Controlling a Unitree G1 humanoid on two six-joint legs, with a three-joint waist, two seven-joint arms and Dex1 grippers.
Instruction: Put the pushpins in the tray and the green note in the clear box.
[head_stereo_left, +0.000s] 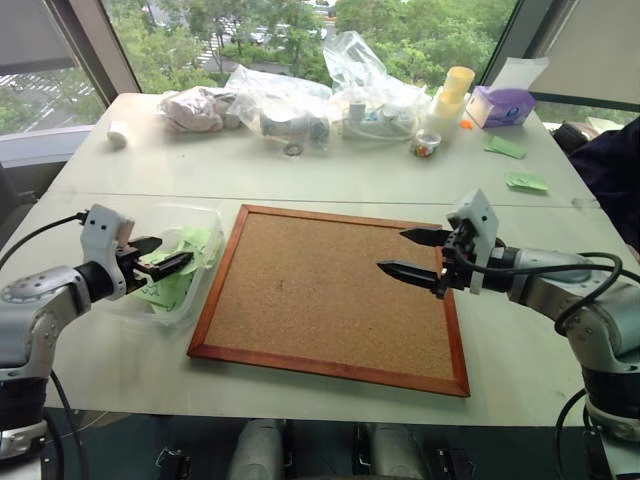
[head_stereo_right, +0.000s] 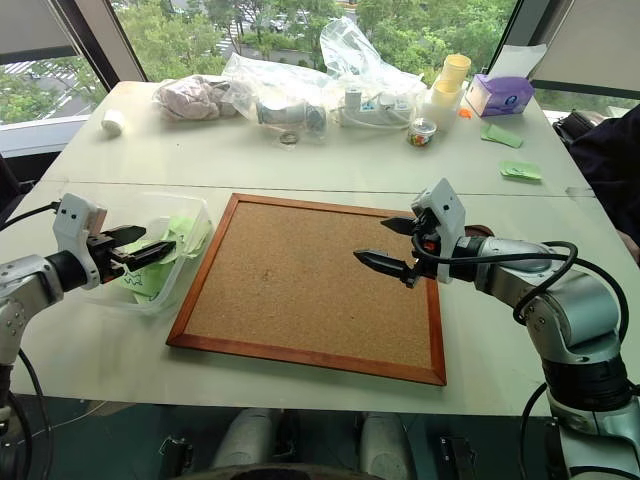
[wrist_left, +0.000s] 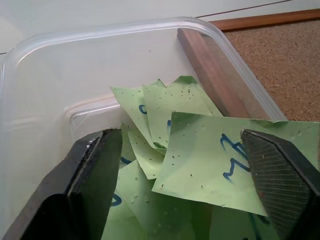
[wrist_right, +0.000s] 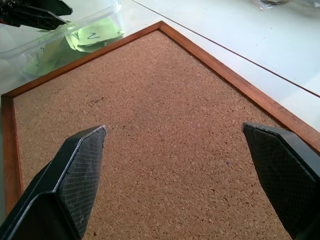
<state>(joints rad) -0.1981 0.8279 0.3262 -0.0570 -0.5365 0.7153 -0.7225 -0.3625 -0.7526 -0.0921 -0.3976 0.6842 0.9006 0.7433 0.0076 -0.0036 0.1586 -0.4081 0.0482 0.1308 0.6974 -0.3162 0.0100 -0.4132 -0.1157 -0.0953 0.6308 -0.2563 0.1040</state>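
Left claw (head_stereo_left: 165, 258) gapes over the clear box (head_stereo_left: 205, 290); its wrist view reveals blue scribbles on the green notes (wrist_left: 210, 170). Right claw (head_stereo_left: 412, 252) spread above the corkboard (head_stereo_left: 330, 300)

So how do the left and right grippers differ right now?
The left gripper hangs over the clear box with green notes below it; the right gripper hangs over the bare corkboard. The left points toward the board, the right toward the box. Both are open and hold nothing.

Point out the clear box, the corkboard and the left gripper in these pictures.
clear box (wrist_left: 100, 35): left wrist view, far rim.
corkboard (head_stereo_left: 330, 290): left eye view, middle of the cork.
left gripper (head_stereo_left: 172, 256): left eye view, between its open fingertips.
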